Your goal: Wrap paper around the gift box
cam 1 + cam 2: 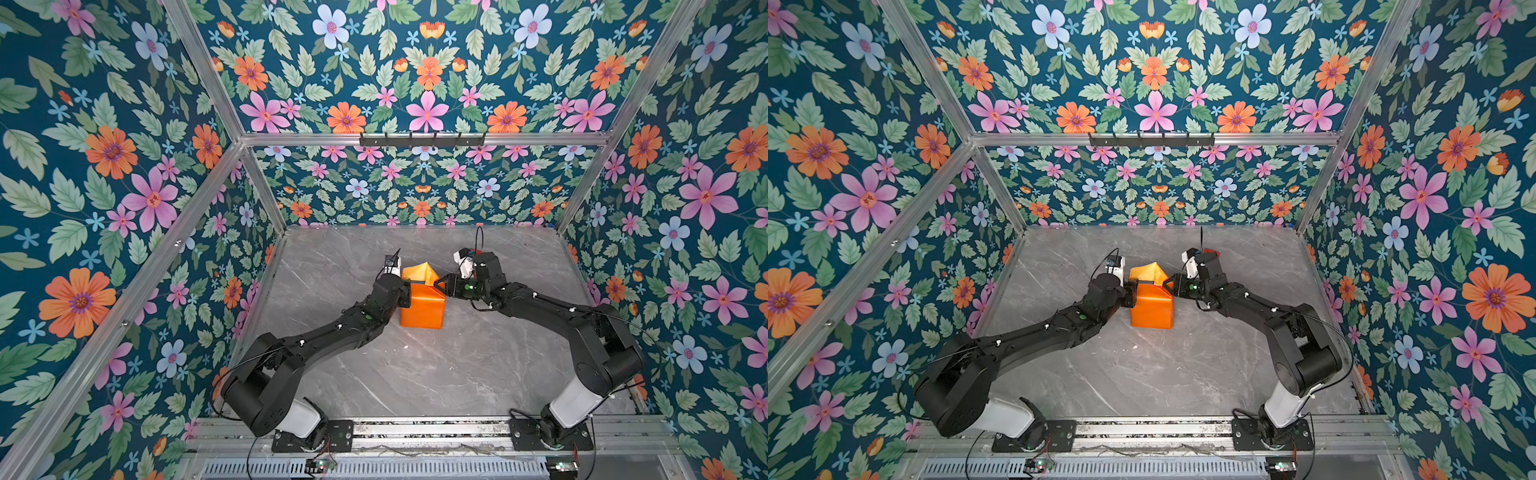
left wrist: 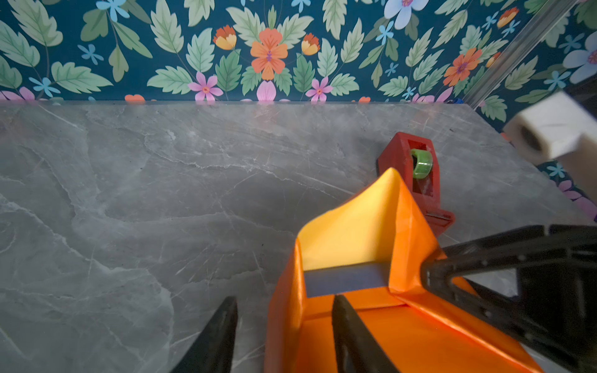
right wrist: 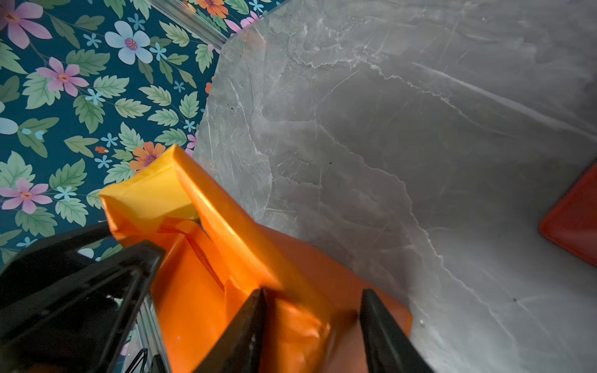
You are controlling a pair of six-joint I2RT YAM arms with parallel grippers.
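Gift box (image 2: 345,279) lies near the middle of the grey marble desk (image 1: 415,374), almost wholly covered by the orange paper (image 1: 422,307). Only a navy strip of its far end shows in the left wrist view. In both top views the parcel's near end and top are closed in glossy orange. Farther along, the left gripper (image 2: 284,300) has its jaws apart astride the parcel's left edge, one finger over the top and the other over bare desk. The right gripper (image 3: 312,292) meets the right side with creased paper filling the gap between its fingers; whether it pinches cannot be told. At the far end a flap stands up, its yellow face showing. Beyond it, towards the far right corner, sits a red tape dispenser (image 2: 416,174) holding a green roll.
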